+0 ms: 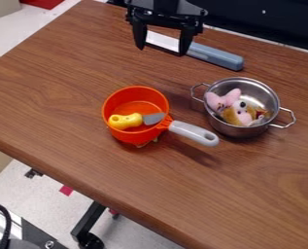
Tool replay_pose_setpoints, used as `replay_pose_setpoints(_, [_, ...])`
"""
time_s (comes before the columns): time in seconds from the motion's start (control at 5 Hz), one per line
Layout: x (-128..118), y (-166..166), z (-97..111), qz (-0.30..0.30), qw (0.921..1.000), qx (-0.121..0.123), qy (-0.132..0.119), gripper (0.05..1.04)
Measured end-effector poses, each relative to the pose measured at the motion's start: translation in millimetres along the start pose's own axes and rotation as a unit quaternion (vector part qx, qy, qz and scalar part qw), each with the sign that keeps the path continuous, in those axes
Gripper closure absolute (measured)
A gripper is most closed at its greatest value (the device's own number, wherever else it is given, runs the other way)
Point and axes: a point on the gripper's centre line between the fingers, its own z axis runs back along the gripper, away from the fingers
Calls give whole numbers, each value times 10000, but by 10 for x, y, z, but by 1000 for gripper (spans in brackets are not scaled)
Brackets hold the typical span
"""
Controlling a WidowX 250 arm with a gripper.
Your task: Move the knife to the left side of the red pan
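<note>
Evidently, the black two-finger hand (161, 49) is hanging spread apart at the blade of the blue-handled, white-bladed knife (211, 55), which is lying beyond the red plastic pan (121, 132). The knife is looking light, stiff and slippery; its handle is offering surer hold.

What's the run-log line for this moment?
gripper: open, at blade | blue-handled knife: on table, not left of pan | red pan: holds yellow-handled toy | pot: holds soft toys
</note>
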Motion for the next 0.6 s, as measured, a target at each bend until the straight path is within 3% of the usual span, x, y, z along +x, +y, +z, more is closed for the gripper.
replay_pose_setpoints(0.2, [-46, -14, -116, 26, 9998, 41, 204, 85])
replay_pose_setpoints(0.6, [437, -289, -303, 1257, 9890, -276, 732, 85])
